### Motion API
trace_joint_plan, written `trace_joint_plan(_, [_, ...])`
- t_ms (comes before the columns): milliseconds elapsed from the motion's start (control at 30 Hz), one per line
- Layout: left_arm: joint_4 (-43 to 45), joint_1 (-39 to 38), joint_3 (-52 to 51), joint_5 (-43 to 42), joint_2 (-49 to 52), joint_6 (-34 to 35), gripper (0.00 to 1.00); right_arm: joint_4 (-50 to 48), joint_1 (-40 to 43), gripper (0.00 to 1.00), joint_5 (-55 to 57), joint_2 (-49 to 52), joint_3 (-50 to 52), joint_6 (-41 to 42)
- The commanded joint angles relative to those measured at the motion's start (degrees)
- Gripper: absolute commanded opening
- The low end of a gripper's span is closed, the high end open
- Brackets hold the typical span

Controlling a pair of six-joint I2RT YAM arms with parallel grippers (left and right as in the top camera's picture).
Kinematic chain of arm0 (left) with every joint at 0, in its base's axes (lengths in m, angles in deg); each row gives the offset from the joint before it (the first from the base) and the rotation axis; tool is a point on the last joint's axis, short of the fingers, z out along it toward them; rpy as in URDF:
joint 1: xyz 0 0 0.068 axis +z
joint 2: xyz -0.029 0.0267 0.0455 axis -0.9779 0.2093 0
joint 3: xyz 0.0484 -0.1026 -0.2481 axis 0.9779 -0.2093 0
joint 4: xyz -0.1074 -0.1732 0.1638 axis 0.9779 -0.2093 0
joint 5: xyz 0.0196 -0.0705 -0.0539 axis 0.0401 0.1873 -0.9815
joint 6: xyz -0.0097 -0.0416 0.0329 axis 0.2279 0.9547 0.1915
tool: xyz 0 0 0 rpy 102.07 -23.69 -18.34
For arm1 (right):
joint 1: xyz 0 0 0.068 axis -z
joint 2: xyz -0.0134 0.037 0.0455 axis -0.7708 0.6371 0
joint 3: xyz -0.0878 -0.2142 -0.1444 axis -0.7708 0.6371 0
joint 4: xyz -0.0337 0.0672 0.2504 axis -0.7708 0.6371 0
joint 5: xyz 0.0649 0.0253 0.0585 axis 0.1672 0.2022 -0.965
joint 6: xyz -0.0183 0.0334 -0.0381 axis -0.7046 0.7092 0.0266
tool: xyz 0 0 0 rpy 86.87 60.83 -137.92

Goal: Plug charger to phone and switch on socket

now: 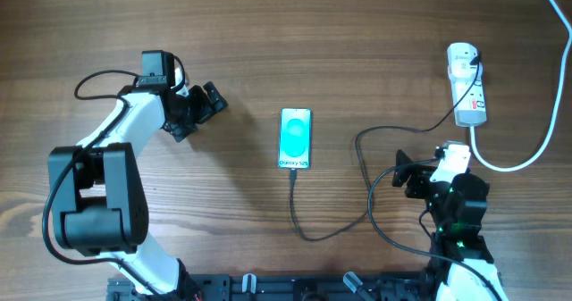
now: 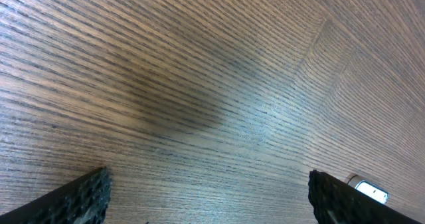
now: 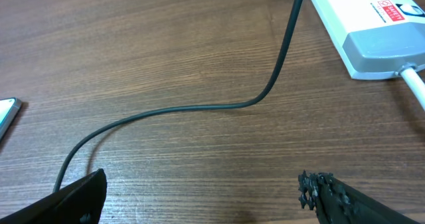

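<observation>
Lying flat at the middle of the brown, fine-grained wooden table, the slim rectangular phone shows a glossy teal screen. The thin black charger cable curls in loose loops from the phone's near short edge to the white, oblong plastic socket at the far right. The left gripper and right gripper, each with ridged black pads, stand spread wide, holding nothing.
</observation>
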Motion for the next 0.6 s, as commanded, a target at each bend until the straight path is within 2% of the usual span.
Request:
trace_joint_plan(0, [-0.92, 0.74, -1.79, 3.15, 2.19, -0.11, 1.0, 3.58, -0.09, 1.0, -0.48, -5.18, 0.2, 0.59])
trace_joint_plan(333, [-0.92, 0.74, -1.79, 3.15, 2.19, -0.11, 1.0, 16.92, -0.09, 1.0, -0.48, -20.76, 0.2, -2.4])
trace_joint_plan(567, [-0.92, 0.74, -1.79, 3.15, 2.19, -0.11, 1.0, 16.85, -0.11, 1.0, -2.45, -32.09, 0.2, -0.15])
